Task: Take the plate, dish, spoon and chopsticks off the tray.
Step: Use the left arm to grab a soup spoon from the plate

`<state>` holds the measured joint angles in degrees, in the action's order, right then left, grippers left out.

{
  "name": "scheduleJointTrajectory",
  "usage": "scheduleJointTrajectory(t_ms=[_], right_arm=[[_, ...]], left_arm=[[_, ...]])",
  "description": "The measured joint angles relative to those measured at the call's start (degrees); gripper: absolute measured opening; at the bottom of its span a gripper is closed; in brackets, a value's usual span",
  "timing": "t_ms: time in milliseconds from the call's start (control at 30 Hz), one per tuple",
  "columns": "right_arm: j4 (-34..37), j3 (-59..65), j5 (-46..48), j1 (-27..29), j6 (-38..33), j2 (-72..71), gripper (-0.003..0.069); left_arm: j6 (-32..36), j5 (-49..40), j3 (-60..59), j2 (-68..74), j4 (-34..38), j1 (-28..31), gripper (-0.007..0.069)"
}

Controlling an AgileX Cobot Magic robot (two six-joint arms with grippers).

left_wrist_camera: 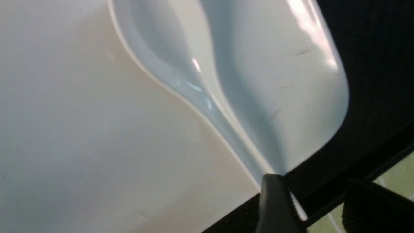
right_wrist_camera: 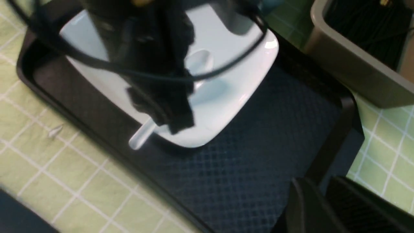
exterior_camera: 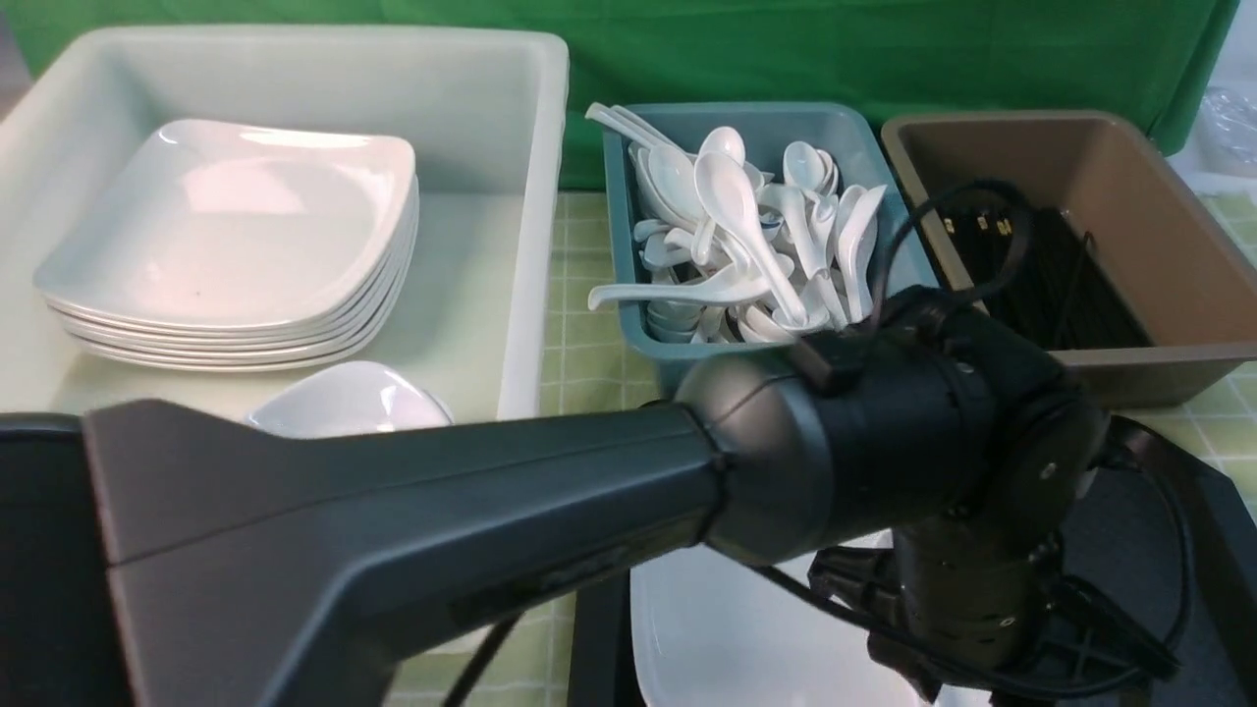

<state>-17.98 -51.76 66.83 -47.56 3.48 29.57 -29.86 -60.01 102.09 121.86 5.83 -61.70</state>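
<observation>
The spoon (left_wrist_camera: 181, 71) lay bowl-up in the plate (left_wrist_camera: 291, 81) on the tray (right_wrist_camera: 258, 161), its handle tip poking over the plate's rim. It was glossy white, with a deep oval bowl and a long slim handle. I judged it light, stiff, slick and liable to chip, best pinched across the handle near its end. My left gripper (left_wrist_camera: 313, 194) had its jaws apart, one finger right at that tip, holding nothing. Whether my right gripper (right_wrist_camera: 323, 200) was apart or together I couldn't tell.
</observation>
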Motion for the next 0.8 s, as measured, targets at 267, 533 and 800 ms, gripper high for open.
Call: scheduleJointTrajectory(t_ms=[267,533,800], right_arm=[[-0.1,0.0,0.0,-5.4,-0.7,0.0,0.0147],[-0.1,0.0,0.0,-6.3,-1.4,0.0,0.0162],[-1.1,0.0,0.0,-6.3,-1.5,0.0,0.0165]], left_arm=[[-1.1,-0.8,3.2,5.2,-2.4,0.0,0.0517],[-1.7,-2.8,3.3,7.4,-5.8,0.1,0.0359],[0.3,-3.2,3.4,6.5,-6.8,0.1,0.0115]])
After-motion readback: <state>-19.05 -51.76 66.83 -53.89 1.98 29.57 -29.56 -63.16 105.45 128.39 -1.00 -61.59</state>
